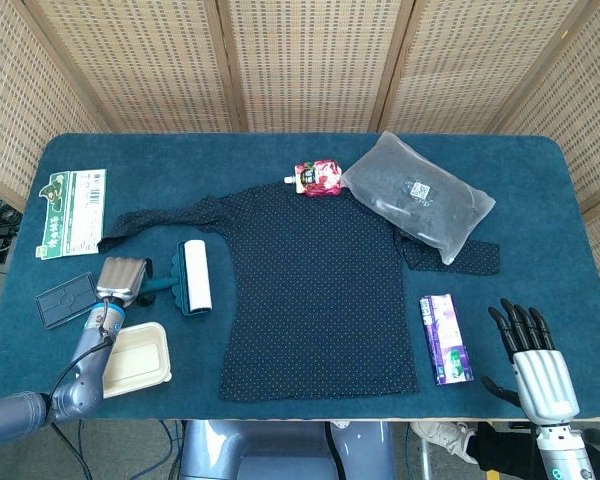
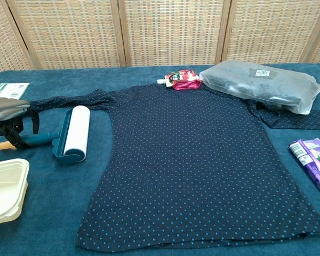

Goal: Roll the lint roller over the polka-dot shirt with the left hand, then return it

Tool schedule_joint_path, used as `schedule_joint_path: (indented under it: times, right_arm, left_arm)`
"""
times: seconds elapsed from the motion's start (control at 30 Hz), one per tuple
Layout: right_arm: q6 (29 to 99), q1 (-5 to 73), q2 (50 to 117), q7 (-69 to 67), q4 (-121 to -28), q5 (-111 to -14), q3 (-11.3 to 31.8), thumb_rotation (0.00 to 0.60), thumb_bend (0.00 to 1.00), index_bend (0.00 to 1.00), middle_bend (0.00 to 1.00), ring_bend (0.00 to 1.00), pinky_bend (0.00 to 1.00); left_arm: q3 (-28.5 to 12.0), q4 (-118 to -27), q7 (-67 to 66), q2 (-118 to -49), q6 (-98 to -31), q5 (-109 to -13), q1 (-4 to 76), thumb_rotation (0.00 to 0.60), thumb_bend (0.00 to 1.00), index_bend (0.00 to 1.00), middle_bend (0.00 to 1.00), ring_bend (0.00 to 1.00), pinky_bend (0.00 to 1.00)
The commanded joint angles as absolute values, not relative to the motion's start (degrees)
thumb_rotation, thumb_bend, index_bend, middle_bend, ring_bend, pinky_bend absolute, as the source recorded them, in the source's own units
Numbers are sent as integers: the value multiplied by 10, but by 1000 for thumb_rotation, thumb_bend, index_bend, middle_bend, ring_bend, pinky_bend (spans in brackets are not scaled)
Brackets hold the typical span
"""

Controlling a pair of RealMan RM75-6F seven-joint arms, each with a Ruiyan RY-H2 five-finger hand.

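From the head view, the lint roller (image 1: 185, 279) is lying near the tabletop's left edge, just beside the polka-dot shirt (image 1: 320, 290). The left hand (image 1: 120, 280) is lowered at its handle; the right hand (image 1: 532, 355) is resting spread, holding nothing.

From the chest view, the left hand (image 2: 10, 114) is reaching its fingers down around the handle; whether they are gripping, I cannot tell. The roller looks light and rigid, best held by the handle.

A red pouch (image 1: 320, 178) is seen at twelve o'clock, a grey bag (image 1: 417, 195) at one, a cream container (image 1: 135, 358) at eight.
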State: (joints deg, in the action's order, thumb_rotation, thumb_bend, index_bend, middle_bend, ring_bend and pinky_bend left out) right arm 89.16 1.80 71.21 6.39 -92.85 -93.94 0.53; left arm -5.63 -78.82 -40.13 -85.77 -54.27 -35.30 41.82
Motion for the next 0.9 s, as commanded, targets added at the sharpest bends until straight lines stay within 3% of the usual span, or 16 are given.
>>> schedule_joint_path:
  times: [0.03, 0.23, 0.4, 0.5, 0.63, 0.9]
  right_arm:
    - [893, 18, 711, 63, -929, -940, 5, 600, 94, 0, 0, 0, 0]
    - [900, 16, 707, 59, -933, -940, 7, 600, 94, 0, 0, 0, 0]
    - [906, 14, 702, 52, -937, -942, 9, 600, 93, 0, 0, 0, 0]
    - [907, 14, 701, 49, -937, -942, 9, 600, 93, 0, 0, 0, 0]
    - [907, 14, 700, 47, -937, -943, 9, 600, 94, 0, 0, 0, 0]
    - [900, 16, 698, 39, -932, -928, 14, 600, 93, 0, 0, 0, 0]
  left_arm:
    - [-54, -777, -398, -868, -542, -352, 418, 600, 282, 432, 901, 720, 653]
    - [-44, -758, -406, -888, -550, -359, 418, 600, 294, 461, 902, 720, 653]
    - [-41, -762, -419, -892, -580, -381, 418, 600, 541, 723, 901, 720, 653]
    - [-42, -775, -421, -882, -599, -405, 418, 600, 571, 830, 901, 720, 653]
    - [-45, -809, -431, -847, -608, -435, 424, 600, 570, 859, 901, 720, 653]
    - [-43, -844, -405, -779, -526, -485, 455, 600, 546, 878, 901, 720, 653]
